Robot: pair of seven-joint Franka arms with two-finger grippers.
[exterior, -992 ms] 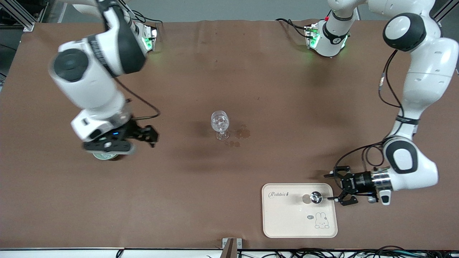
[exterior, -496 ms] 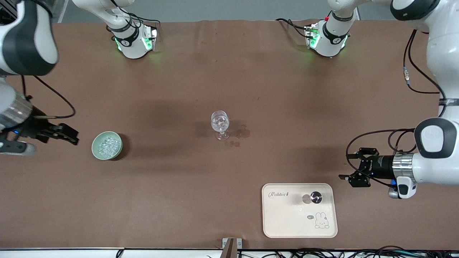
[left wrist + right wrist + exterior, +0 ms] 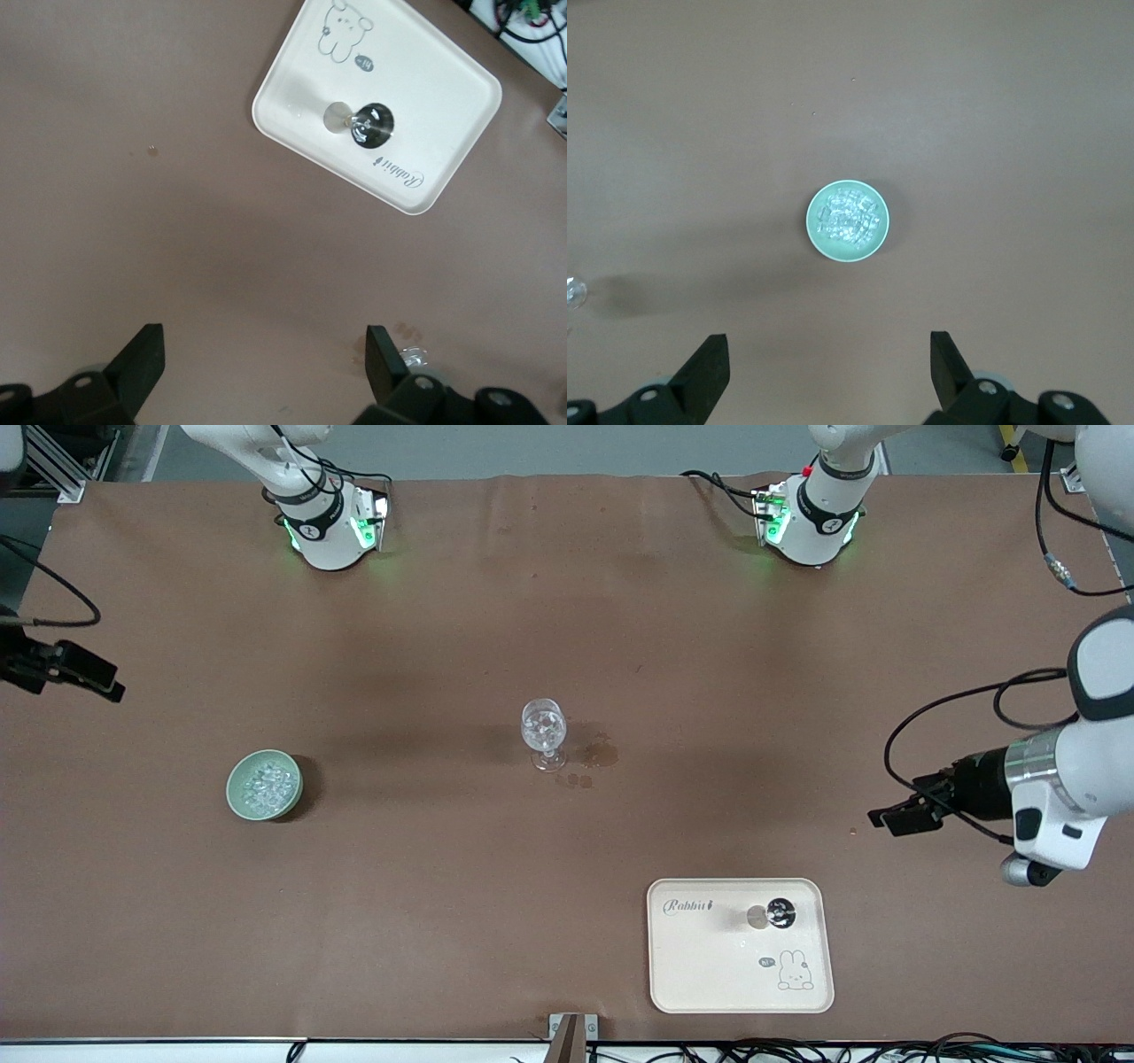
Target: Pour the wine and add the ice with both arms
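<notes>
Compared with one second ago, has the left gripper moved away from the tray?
Yes. The left gripper, open, has moved off the tray toward the left arm's end of the table.

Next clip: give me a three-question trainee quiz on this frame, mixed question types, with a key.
1. True or false: the ice lies in the green bowl.
2. Which lies nearest the front camera: A) wine glass, B) bowl, C) rabbit tray?
3. Fill in: the left gripper and the right gripper both have their fingers ____.

Key: 1 true; 2 C; 3 open.
</notes>
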